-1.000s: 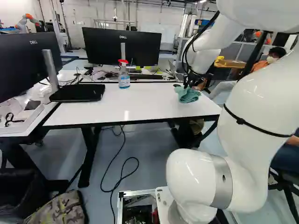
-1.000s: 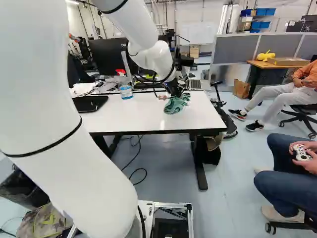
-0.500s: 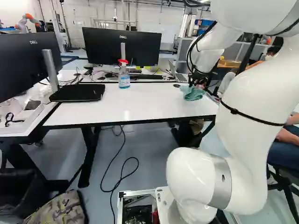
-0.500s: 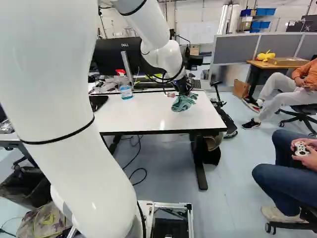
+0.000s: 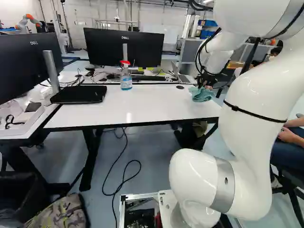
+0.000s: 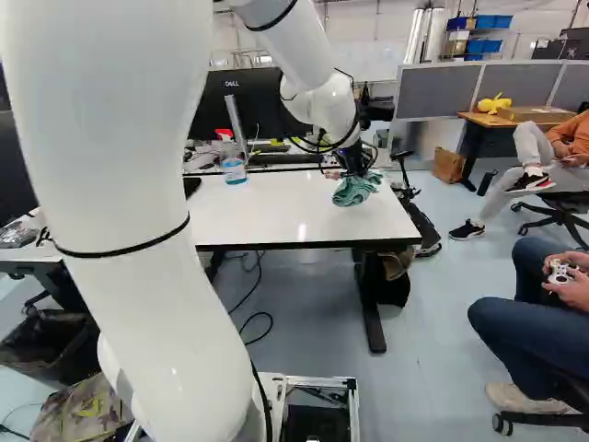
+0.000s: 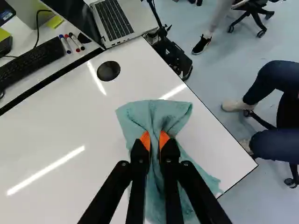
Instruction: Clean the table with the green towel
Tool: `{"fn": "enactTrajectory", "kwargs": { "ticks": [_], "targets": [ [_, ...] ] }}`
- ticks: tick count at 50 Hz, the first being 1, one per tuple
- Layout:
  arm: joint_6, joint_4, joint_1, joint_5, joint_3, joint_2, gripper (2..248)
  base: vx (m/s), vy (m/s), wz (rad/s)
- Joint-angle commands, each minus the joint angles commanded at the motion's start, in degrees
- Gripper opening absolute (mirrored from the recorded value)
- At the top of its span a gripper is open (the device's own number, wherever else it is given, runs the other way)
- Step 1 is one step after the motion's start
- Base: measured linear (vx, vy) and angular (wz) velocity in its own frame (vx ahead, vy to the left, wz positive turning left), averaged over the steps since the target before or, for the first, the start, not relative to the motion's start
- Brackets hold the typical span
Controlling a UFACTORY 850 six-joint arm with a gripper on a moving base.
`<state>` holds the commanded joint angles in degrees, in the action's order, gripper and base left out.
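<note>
At the far right part of the white table, my gripper holds the green towel above the table top. In the wrist view the gripper is shut on a bunched fold of the towel, an orange pad pressing from each side. The cloth spreads out ahead of the fingers and also trails back beneath them, one corner reaching the table's edge. The towel is near the right edge in the left base view.
A spray bottle stands at the table's back edge, right of a black stand base. Behind are a monitor, a keyboard, markers and a laptop. A round black disc sits in the tabletop. Another robot is far back.
The arm has swung to the right, carrying the towel over the table toward its right edge. The base has stayed put, and the grip on the cloth looks the same.
</note>
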<state>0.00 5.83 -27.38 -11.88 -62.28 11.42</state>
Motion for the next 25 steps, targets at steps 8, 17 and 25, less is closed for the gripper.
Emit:
{"fn": "enactTrajectory", "kwargs": {
  "ticks": [8, 17, 25],
  "targets": [
    [0.0, 0.0, 0.0, 0.0, -0.5, 0.4, 41, 0.000, 0.000, 0.000],
    [0.0, 0.0, 0.0, 0.0, -0.5, 0.4, 63, 0.000, 0.000, 0.000],
    [0.0, 0.0, 0.0, 0.0, -0.5, 0.4, 132, 0.000, 0.000, 0.000]
  ]
}}
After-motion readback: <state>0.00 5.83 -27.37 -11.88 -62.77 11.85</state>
